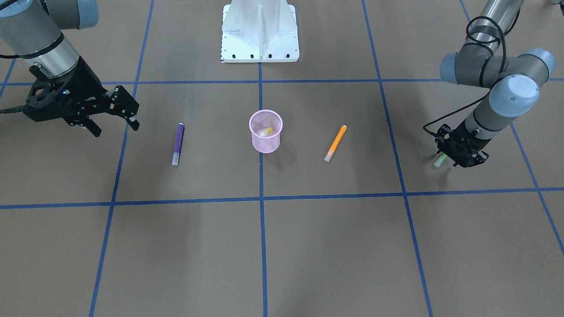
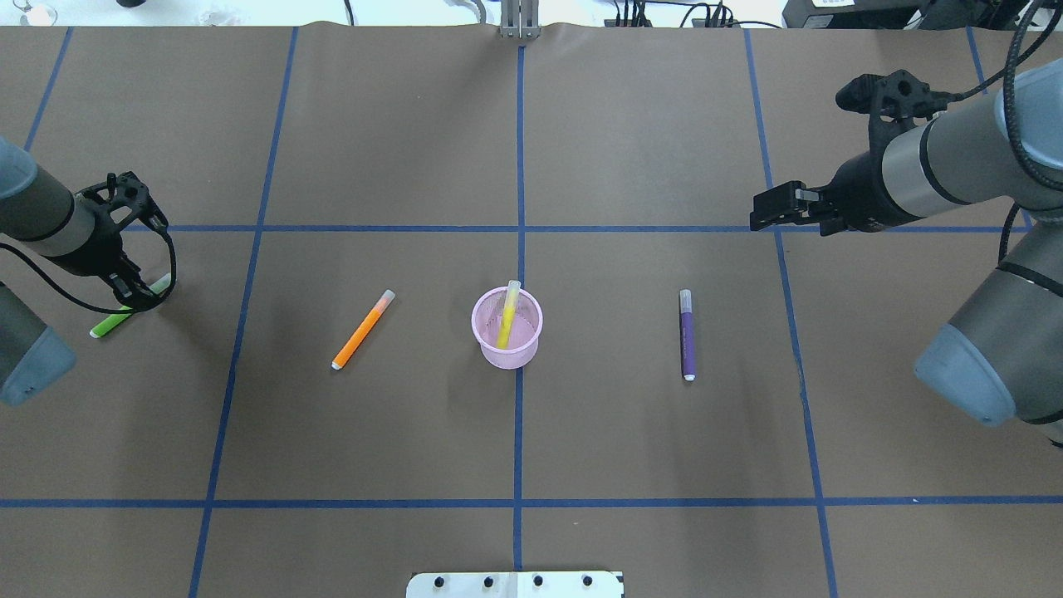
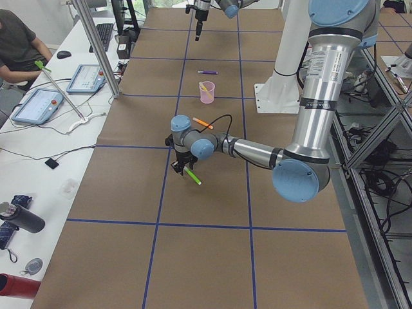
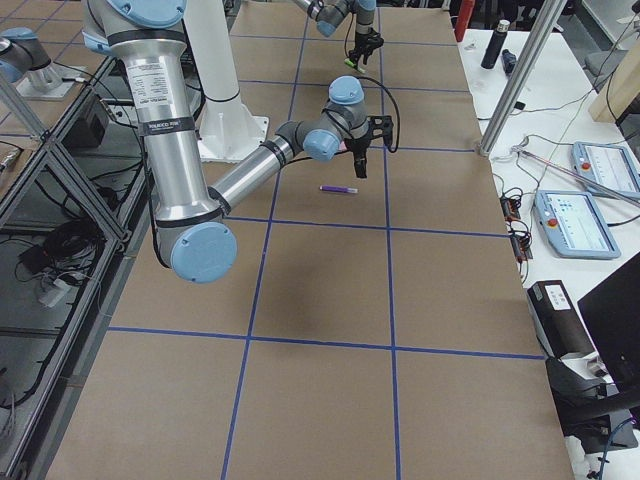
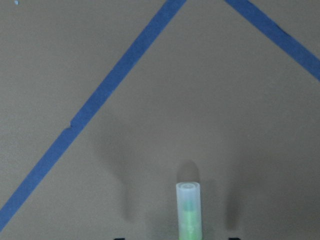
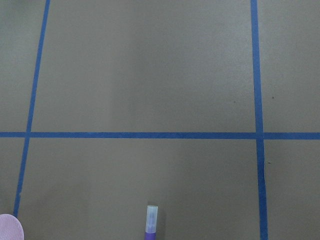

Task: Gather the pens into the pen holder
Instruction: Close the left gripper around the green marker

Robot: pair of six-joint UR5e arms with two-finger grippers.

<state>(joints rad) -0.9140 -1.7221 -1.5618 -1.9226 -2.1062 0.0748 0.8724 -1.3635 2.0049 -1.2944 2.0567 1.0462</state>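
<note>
The pink mesh pen holder (image 1: 265, 145) (image 2: 490, 345) stands at the table's centre with a yellow pen (image 2: 507, 314) leaning inside it. An orange pen (image 2: 362, 330) (image 1: 335, 143) lies on the left arm's side of it. A purple pen (image 2: 686, 334) (image 1: 178, 143) lies on the right arm's side and shows at the bottom edge of the right wrist view (image 6: 151, 221). My left gripper (image 2: 137, 292) (image 1: 458, 158) is down at the table, open, its fingers straddling the green pen (image 2: 112, 322) (image 5: 189, 210). My right gripper (image 1: 114, 127) (image 2: 760, 218) hovers open and empty, beyond the purple pen.
Blue tape lines divide the brown table into squares. The white robot base (image 1: 260, 33) stands at the robot's edge. Beside the table, a person (image 3: 16, 45) sits at a bench with tablets (image 3: 40, 105) and bottles.
</note>
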